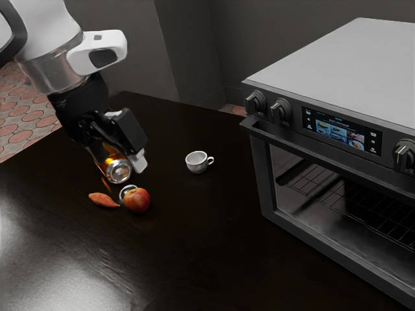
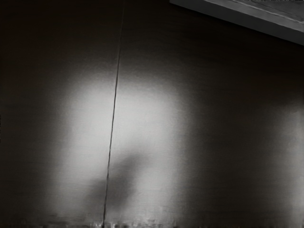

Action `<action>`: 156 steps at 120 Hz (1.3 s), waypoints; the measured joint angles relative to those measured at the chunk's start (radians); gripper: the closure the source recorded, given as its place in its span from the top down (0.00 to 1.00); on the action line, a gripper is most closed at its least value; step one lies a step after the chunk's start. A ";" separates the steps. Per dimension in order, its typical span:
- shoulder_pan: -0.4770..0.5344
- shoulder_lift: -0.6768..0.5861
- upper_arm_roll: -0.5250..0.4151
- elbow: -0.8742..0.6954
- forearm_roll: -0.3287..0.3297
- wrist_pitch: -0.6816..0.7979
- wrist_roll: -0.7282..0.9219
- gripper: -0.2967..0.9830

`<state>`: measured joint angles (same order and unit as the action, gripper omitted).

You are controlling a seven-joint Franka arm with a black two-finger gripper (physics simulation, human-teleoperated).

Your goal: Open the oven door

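One long handle (image 1: 324, 154) runs level across the top of the oven door (image 1: 311, 238), and that door looks shut at the exterior view's right, facing our side of the scene. Its bar slants from far left to near right, so our pincer (image 1: 120, 159), at the exterior view's left, has the handle's far-left end nearest to it, though well apart. We carry the pincer open, its two fingers spread and nothing gripped. We judge the job to be at the approach: we need to travel right, then turn the opening so the fingers pass above and below that level bar before we pull. Over the handle, the oven (image 1: 350, 58) has its knobs (image 1: 255, 103) and display (image 1: 342, 133); we could clip a knob if we came in too high. Out on the tabletop (image 1: 207, 240), the cup (image 1: 196, 162) sits between us and the oven. Closer in are the apple (image 1: 137, 201), an orange pointed thing (image 1: 103, 199) and a jar (image 1: 118, 171) just by the pincer, which we might knock on leaving.
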<state>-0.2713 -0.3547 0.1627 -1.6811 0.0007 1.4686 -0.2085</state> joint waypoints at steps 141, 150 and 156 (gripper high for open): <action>-0.246 -0.127 -0.059 -0.391 -0.105 0.843 -1.254 0.77; -0.245 -0.127 -0.061 -0.405 -0.105 0.858 -1.312 0.77; -0.244 -0.123 -0.061 -0.408 -0.105 0.867 -1.347 0.77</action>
<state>-0.5158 -0.4780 0.1013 -2.0891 -0.1044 2.3358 -1.5555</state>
